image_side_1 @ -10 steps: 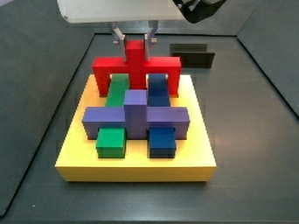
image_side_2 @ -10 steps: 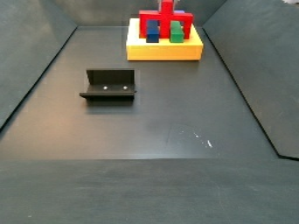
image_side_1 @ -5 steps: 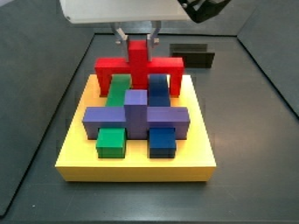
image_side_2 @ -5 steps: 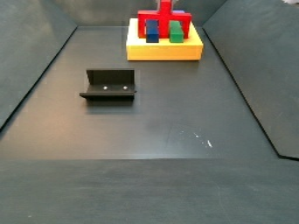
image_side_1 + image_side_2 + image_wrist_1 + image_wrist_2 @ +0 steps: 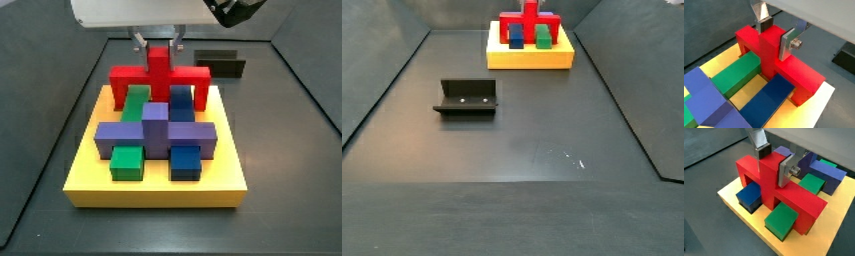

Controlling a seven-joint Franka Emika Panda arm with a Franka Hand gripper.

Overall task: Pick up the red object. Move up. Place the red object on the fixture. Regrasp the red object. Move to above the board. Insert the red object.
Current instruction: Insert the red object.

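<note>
One gripper (image 5: pixel 776 34) around red object (image 5: pixel 777 65), unlabeled

red object (image 5: pixel 777 60): bright red
board (image 5: pixel 87 180): yellow
blocks: green (image 5: pixel 783 220), blue (image 5: pixel 749 194), purple (image 5: pixel 156 133)
fixture (image 5: pixel 466 97): dark grey-black
gripper (image 5: pixel 775 31): silver plates, dark pads

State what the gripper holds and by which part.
The gripper holds the bright red arch-like plastic block by its upright central stem, over the yellow slotted board.

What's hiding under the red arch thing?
Under the red object, held by the gripper, run a green block and a blue block on the board. Its leg bottoms are visible.
</note>
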